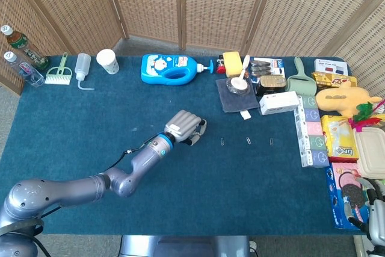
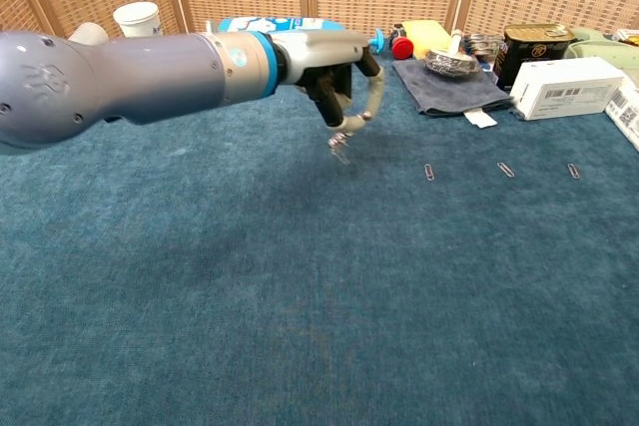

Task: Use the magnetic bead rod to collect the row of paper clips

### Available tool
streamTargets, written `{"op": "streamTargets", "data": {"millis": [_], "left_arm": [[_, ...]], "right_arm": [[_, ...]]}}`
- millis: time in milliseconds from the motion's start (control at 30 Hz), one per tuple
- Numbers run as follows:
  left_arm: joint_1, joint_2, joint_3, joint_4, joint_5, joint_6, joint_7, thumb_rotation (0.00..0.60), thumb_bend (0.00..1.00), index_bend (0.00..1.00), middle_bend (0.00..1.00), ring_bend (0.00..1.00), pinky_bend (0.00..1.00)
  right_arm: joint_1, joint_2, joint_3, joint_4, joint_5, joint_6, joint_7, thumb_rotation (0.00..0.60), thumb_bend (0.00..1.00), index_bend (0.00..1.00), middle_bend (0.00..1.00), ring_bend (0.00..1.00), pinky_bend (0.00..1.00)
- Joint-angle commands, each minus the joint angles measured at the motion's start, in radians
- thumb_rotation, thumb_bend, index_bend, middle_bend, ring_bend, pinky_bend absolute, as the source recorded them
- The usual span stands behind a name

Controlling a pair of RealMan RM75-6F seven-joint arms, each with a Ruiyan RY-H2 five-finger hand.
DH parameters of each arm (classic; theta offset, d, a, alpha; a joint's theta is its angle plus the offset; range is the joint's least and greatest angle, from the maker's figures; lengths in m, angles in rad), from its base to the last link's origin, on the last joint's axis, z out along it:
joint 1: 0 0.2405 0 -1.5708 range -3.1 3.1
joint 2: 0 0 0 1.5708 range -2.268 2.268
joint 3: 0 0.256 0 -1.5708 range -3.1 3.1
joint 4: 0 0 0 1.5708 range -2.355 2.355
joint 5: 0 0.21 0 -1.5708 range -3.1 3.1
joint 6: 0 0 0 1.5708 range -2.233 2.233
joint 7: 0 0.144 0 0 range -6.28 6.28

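Chest view: left hand (image 2: 334, 82) hanging above the cloth (image 2: 300, 296), fingertips pinched together. Fingertips are pointing down, holding a small clump of clips (image 2: 339, 147) clear of the cloth.

Head view: same left hand (image 1: 183, 127) showing knuckles up at the end of the left arm (image 1: 120, 176), which is reaching in from the lower left. Clump hard to make out at the fingertips here.

Loose clips: three lying flat in a row to the right of the hand. Nearest clip (image 2: 429, 172) is sitting just right of the fingertips, middle clip (image 2: 506, 170) further right, far clip (image 2: 573, 171) furthest. All three are lying apart from one another and untouched.

Beyond the hand: blue bottle (image 1: 171, 68) lying on its side. Further left of it, a white cup (image 1: 107, 61) standing upright.

Right of and behind the hand: grey rag (image 1: 236, 97) with a white box (image 1: 278, 103) beside it.

Right hand: only a sliver (image 1: 376, 221) is showing at the lower right edge of the head view; how its fingers are lying cannot be told.
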Motion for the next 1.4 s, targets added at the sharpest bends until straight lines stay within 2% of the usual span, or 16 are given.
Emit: {"op": "streamTargets", "data": {"millis": [33,400,700,967,1200,1300,1400], "left_arm": [[-0.005,0.019,0.014,-0.032,-0.053,0.020,0.060,0.600,0.47,0.59,1.00,1.00,1.00],[-0.082,-0.036,0.011,-0.014,-0.232,0.052,0.227,0.600,0.47,0.59,1.00,1.00,1.00],[-0.132,-0.070,0.012,0.018,-0.316,0.058,0.299,0.600,0.47,0.58,1.00,1.00,1.00],[-0.157,-0.082,0.011,0.037,-0.355,0.050,0.323,0.600,0.41,0.48,0.99,1.00,1.00],[-0.168,-0.071,0.015,0.026,-0.361,0.056,0.336,0.600,0.36,0.36,0.92,0.99,1.00],[-0.171,-0.067,0.012,0.019,-0.356,0.063,0.334,0.600,0.34,0.32,0.87,0.95,1.00],[-0.170,-0.059,0.010,0.008,-0.351,0.063,0.328,0.600,0.33,0.29,0.80,0.85,1.00]], "right_arm": [[-0.001,-0.001,0.000,0.002,-0.001,0.001,0.003,0.600,0.39,0.21,0.20,0.10,0.43],[-0.006,0.000,-0.001,0.009,-0.005,0.005,0.018,0.600,0.39,0.21,0.20,0.10,0.43],[-0.008,-0.002,0.001,0.020,0.001,0.000,0.032,0.600,0.39,0.21,0.20,0.10,0.43],[-0.009,-0.004,0.002,0.027,0.004,-0.001,0.041,0.600,0.39,0.21,0.20,0.10,0.43],[-0.010,-0.006,0.003,0.029,0.001,0.000,0.043,0.600,0.39,0.21,0.20,0.10,0.43],[-0.011,-0.006,0.003,0.029,0.000,0.001,0.042,0.600,0.39,0.21,0.20,0.10,0.43],[-0.012,-0.005,0.003,0.027,-0.001,0.003,0.042,0.600,0.39,0.21,0.20,0.10,0.43]]}}
